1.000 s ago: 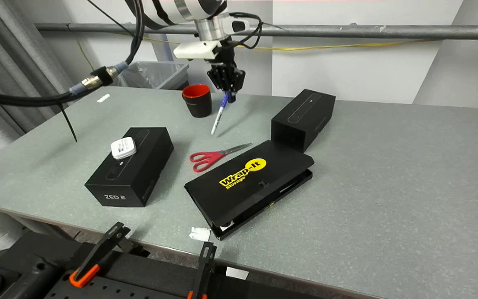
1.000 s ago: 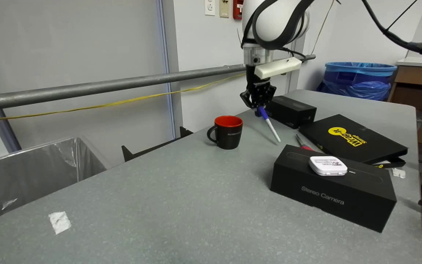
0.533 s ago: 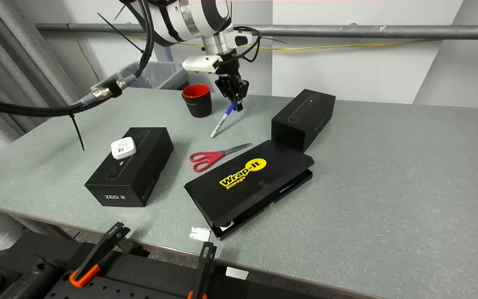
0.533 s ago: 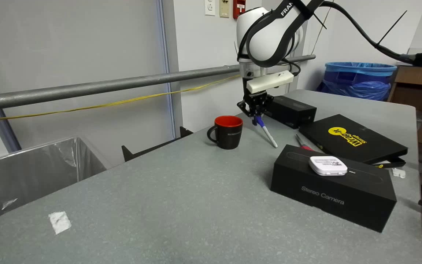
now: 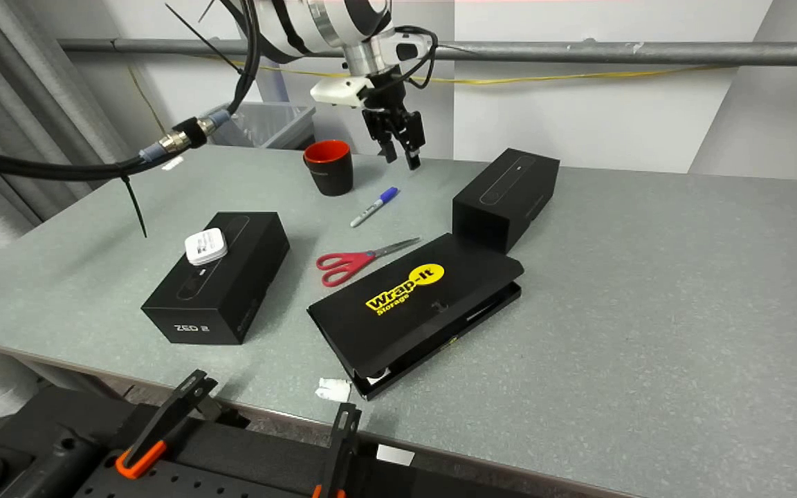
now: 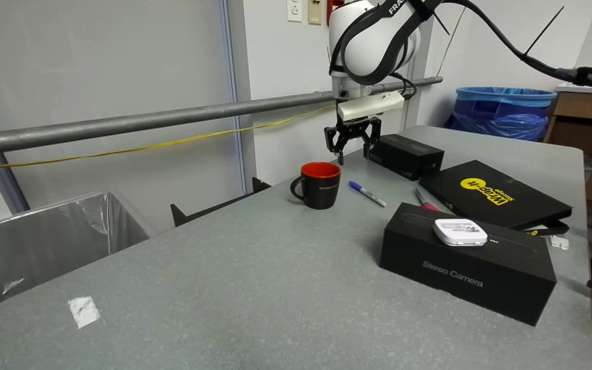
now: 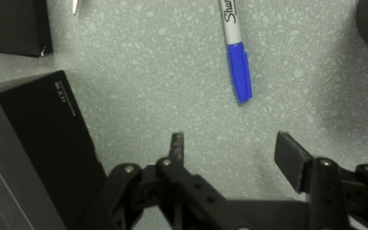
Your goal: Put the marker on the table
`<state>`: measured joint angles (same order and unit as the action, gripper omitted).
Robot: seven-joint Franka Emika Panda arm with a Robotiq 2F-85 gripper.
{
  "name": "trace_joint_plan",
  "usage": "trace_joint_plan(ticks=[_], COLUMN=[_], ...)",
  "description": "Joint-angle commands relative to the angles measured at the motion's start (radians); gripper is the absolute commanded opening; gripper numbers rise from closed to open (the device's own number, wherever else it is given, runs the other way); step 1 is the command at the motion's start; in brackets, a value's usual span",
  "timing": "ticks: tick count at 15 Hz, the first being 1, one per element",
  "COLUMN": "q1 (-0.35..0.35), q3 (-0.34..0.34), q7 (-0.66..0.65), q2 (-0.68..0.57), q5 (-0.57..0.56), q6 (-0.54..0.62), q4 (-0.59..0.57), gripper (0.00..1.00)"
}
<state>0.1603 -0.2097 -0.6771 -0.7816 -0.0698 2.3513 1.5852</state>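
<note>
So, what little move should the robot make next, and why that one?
Probably raise the open, black two-fingered gripper straight up and away: the slim, blue-capped white marker lies flat on the speckled grey-green tabletop, out of its grasp, so the placing looks done.

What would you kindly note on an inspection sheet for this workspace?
Surface: matte grey-green tabletop, bearing small white scraps.
Job's things: slim white marker with a blue cap, lying flat on the tabletop.
Clutter: red-lined black mug; red-handled metal scissors; flat black yellow-lettered case, ajar; two rectangular black boxes, one with a small white case on top.
Black two-fingered hand: open above the tabletop, holding nothing.
Cables: thick black cable suspended in the air, apart from the marker.
Surroundings: grey metal rail alongside the tabletop; blue round bin and transparent-lined grey bin nearby.
</note>
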Motion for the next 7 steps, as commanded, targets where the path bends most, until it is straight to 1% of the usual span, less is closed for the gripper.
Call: trace_joint_plan(ticks=[1, 3, 4, 7], q1=[-0.023, -0.050, -0.021, -0.035], q3=[0.016, 0.040, 0.017, 0.027], q7=[-0.009, 0.021, -0.002, 0.002], q2=[-0.035, -0.040, -0.012, -0.018], q5=[0.015, 0.042, 0.007, 0.016], q6=[-0.065, -0.106, -0.046, -0.072], q4=[-0.085, -0.113, -0.043, -0.066], gripper=[1.00, 1.00, 1.00, 1.00])
